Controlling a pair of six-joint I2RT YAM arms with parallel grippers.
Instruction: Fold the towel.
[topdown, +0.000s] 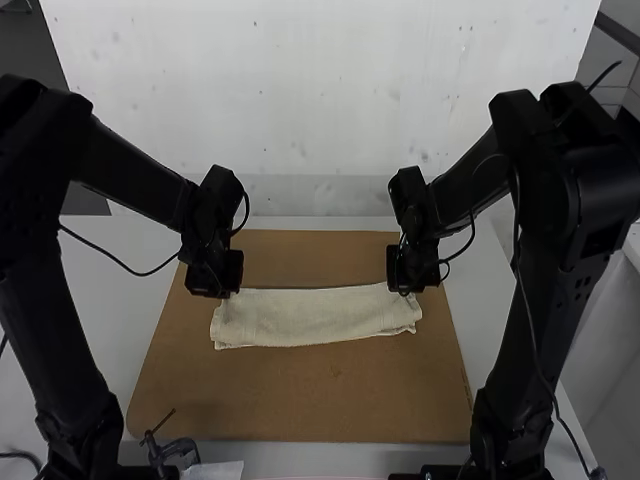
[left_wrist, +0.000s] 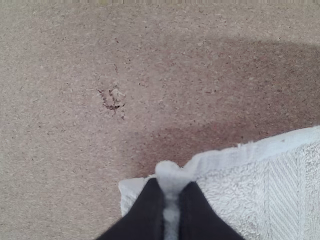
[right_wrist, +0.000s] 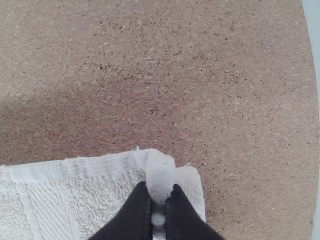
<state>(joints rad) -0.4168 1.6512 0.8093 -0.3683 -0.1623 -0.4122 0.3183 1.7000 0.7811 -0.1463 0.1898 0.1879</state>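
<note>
High view, towel (topdown: 315, 318): lying as a long, narrow strip on brown particleboard (topdown: 290, 400)
High view, left hand (topdown: 225, 294): at far edge, near left end
High view, right hand (topdown: 406, 291): at same edge, near right end
Left wrist view, left hand (left_wrist: 171, 187): narrow, pinching towel edge near corner
Right wrist view, right hand (right_wrist: 159, 192): likewise narrow, pinching edge near corner
</note>
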